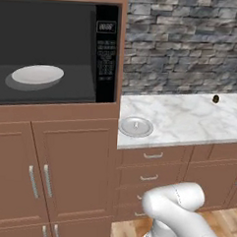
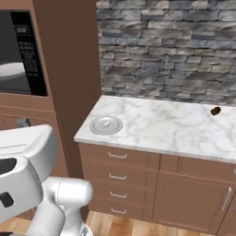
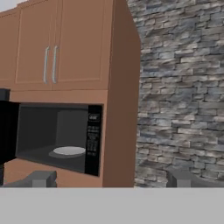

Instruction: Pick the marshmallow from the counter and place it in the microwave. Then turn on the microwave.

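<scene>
We see the gripper (image 3: 109, 178) spread wide — glossy black microwave (image 1: 55, 53) open, round white plate (image 1: 37, 75) inside; veined marble counter (image 1: 189, 119).

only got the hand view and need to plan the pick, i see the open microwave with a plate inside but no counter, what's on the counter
Observer: A round grey plate with the marshmallow on it sits on the marble counter, at the end nearest the microwave.
Operator: anything else up there
Observer: A small dark object lies far along the counter, back near the stone wall.
Operator: what's below the counter
Observer: Brown wooden drawers with small grey handles, stacked under the end where the plate sits.
</scene>
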Controlling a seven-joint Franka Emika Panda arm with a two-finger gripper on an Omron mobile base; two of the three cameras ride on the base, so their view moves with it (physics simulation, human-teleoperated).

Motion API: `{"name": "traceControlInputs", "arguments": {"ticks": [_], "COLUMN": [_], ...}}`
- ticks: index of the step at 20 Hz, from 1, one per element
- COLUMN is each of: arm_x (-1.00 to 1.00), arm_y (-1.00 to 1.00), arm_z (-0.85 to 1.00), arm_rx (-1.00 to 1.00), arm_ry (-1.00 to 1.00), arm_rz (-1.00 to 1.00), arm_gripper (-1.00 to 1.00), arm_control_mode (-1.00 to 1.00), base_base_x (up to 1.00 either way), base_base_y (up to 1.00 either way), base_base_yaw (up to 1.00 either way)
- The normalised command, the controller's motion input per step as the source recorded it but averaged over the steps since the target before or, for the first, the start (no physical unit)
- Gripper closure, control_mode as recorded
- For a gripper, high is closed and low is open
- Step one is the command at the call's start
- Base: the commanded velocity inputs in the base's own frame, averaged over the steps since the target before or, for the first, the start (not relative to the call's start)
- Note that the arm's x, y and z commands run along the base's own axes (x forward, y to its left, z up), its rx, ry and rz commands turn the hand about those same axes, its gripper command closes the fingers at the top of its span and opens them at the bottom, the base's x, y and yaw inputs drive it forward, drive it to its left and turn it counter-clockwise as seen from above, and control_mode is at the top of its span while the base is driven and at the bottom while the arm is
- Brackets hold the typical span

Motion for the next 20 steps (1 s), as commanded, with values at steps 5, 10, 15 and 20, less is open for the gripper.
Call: {"name": "traceControlInputs", "arguments": {"ticks": [5, 10, 15, 20], "arm_x": [0.0, 0.0, 0.0, 0.0], "arm_y": [0.0, 0.0, 0.0, 0.0], "arm_z": [0.0, 0.0, 0.0, 0.0], "arm_rx": [0.0, 0.0, 0.0, 0.0], "arm_ry": [0.0, 0.0, 0.0, 0.0], "arm_rz": [0.0, 0.0, 0.0, 0.0], "arm_gripper": [-1.0, -1.0, -1.0, -1.0], "arm_control_mode": [1.0, 1.0, 1.0, 1.0], "base_base_x": [0.5, 0.47, 0.03, 0.01], "base_base_y": [-0.01, 0.0, 0.02, 0.0], "base_base_yaw": [0.16, 0.12, 0.19, 0.26]}}
